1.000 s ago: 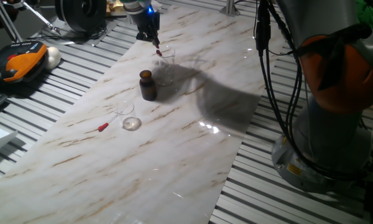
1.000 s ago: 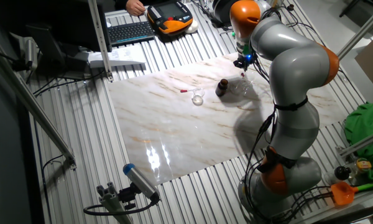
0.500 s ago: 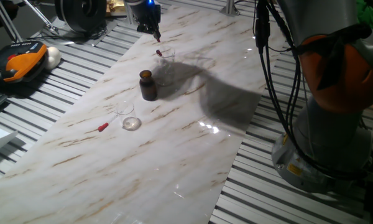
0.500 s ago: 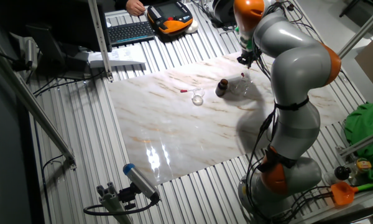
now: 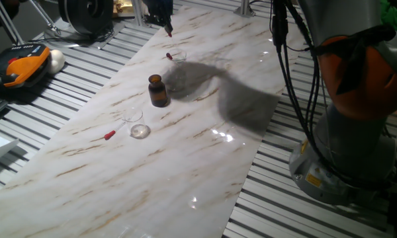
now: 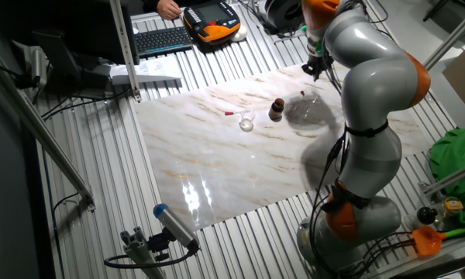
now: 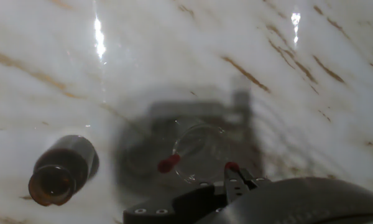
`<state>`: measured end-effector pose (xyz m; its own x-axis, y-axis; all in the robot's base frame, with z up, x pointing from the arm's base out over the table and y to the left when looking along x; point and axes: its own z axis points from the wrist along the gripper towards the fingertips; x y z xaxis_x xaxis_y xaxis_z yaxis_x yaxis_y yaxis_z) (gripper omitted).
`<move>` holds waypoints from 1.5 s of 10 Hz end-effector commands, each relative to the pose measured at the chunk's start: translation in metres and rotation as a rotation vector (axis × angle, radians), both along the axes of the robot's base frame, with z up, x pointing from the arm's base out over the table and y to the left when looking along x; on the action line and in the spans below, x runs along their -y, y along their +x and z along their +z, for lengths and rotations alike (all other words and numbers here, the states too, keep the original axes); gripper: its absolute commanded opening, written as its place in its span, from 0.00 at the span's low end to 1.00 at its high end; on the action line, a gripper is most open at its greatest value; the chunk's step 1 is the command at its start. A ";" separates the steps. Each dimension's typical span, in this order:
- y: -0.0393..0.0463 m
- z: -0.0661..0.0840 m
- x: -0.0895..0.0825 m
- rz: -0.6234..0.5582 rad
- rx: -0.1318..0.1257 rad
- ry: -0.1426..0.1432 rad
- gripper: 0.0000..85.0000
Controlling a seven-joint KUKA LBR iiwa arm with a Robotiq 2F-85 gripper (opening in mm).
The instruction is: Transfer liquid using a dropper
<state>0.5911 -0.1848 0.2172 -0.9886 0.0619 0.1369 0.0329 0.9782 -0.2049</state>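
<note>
A clear glass beaker [image 5: 176,58] stands on the marble table [image 5: 185,165] with a red-bulbed dropper [image 5: 170,57] resting in it. An open brown bottle [image 5: 157,90] stands upright just in front of it. My gripper [image 5: 167,25] hangs above the beaker, apart from the dropper and holding nothing. In the other fixed view the gripper [image 6: 315,70] is above the beaker [image 6: 308,101] and the bottle [image 6: 277,110]. The hand view looks down on the beaker [image 7: 205,149], the dropper's bulb [image 7: 168,164] and the bottle's mouth [image 7: 53,180]; one finger [image 7: 237,182] shows at the bottom edge.
A small glass dish [image 5: 138,129] with a second red-bulbed dropper [image 5: 110,135] beside it lies nearer the front left. An orange pendant [image 5: 16,69] lies left of the table. The robot's base [image 5: 357,132] stands at the right.
My gripper has risen straight up from the beaker. The dropper has stayed in the beaker, let go. The bottle and dish have not moved.
</note>
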 end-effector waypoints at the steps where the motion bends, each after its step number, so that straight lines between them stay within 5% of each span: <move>1: -0.0006 0.004 0.003 -0.004 -0.002 0.003 0.00; 9: -0.0018 0.015 0.012 -0.077 0.000 0.087 0.00; 15: -0.0018 0.015 0.012 -0.117 0.011 0.082 0.00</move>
<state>0.5893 -0.1965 0.2320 -0.9770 0.1641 0.1364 0.1476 0.9813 -0.1233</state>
